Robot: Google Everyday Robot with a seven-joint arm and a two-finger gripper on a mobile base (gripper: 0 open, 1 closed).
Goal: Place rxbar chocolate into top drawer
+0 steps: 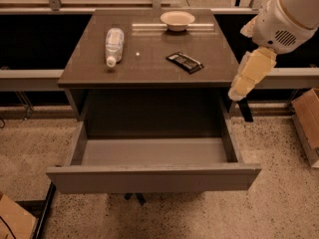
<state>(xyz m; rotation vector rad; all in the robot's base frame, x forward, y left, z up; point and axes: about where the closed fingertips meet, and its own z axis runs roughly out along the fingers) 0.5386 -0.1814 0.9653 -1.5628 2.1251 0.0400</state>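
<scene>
The rxbar chocolate (185,62), a small flat black bar with pale print, lies on the dark cabinet top (149,73), right of centre. The top drawer (154,177) is pulled fully out below it and its grey inside is empty. My gripper (238,92) hangs at the right edge of the cabinet, pointing down and left, well above the height of the cabinet top. It is about a hand's width right of the bar and touches nothing.
A clear plastic bottle (114,45) lies on its side on the left of the cabinet top. A pale bowl (177,20) stands at the back centre. Cardboard boxes sit at the far right (306,118) and bottom left (15,220). A rail (30,78) runs behind.
</scene>
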